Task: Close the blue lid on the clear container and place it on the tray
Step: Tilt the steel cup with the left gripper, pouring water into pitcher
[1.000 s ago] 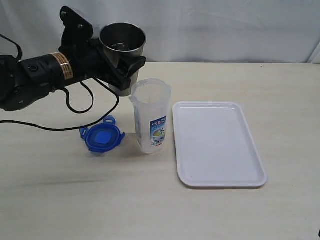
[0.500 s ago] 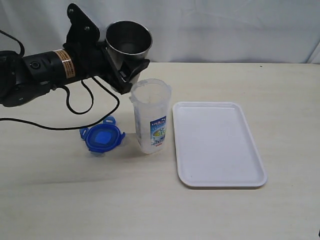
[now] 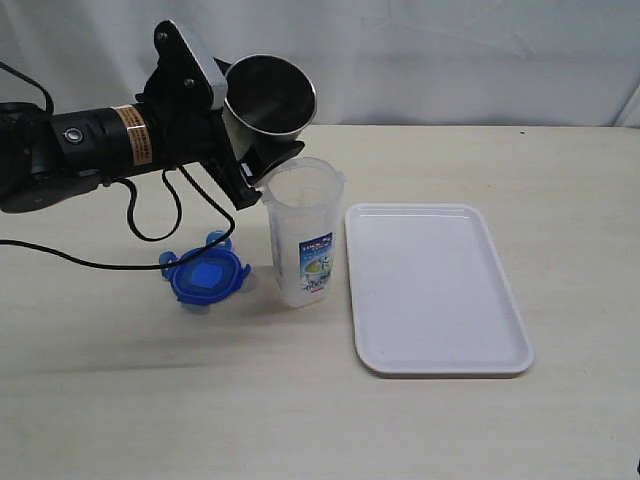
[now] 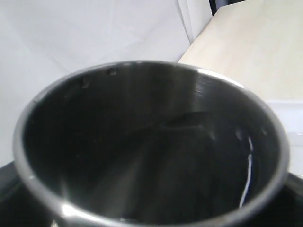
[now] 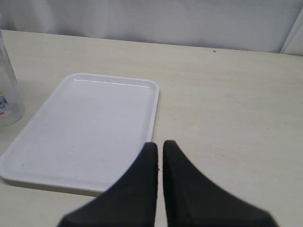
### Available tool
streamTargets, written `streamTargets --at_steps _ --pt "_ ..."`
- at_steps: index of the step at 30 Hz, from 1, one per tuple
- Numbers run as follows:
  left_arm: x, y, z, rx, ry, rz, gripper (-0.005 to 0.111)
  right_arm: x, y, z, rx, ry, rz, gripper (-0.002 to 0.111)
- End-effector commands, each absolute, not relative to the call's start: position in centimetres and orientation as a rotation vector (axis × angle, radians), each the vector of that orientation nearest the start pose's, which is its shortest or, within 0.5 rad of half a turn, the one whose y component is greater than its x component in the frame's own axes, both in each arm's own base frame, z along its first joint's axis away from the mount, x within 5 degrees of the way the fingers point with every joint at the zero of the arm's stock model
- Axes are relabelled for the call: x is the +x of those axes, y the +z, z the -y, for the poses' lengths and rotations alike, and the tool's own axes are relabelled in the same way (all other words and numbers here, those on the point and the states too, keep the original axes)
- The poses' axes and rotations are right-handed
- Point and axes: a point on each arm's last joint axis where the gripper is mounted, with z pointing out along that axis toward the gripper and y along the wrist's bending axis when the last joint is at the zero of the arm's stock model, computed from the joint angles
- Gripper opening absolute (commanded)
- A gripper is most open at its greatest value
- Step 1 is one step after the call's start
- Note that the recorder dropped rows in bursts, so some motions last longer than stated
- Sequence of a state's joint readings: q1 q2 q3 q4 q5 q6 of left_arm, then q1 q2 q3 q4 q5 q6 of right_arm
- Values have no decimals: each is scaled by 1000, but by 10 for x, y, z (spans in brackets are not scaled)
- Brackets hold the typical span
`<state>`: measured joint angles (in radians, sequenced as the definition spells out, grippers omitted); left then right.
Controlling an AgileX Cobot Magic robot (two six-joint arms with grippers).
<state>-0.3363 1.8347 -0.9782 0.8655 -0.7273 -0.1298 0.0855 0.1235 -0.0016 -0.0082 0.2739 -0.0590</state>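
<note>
The clear container (image 3: 303, 235) stands upright and open on the table, its label facing the camera. The blue lid (image 3: 206, 277) lies flat on the table just left of it. The white tray (image 3: 435, 285) lies empty to the container's right. My left gripper (image 3: 262, 150) is shut on a steel tumbler (image 3: 270, 97), held tilted with its mouth just above the container's rim. The tumbler's dark inside (image 4: 151, 142) fills the left wrist view and hides the fingers there. My right gripper (image 5: 159, 144) is shut on nothing, hovering near the tray (image 5: 85, 127); the container's edge (image 5: 7, 94) shows there.
A black cable (image 3: 150, 225) from the left arm loops over the table behind the lid. A white cloth backdrop (image 3: 450, 50) closes off the far edge of the table.
The left arm has moved slightly to the right with the tumbler, tipping its mouth further toward the container. Lid, container and tray have stayed put.
</note>
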Motion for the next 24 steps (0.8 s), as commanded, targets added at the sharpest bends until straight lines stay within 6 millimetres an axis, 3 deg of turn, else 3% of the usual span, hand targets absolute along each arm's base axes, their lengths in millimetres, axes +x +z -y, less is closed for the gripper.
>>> streamTargets --at_steps 1,24 --pt "345 224 173 1117 -292 -1279 0 63 182 -5 -133 12 -1867 5" --pt "345 224 173 1232 -146 -1155 0 63 182 -5 -133 12 -1867 5"
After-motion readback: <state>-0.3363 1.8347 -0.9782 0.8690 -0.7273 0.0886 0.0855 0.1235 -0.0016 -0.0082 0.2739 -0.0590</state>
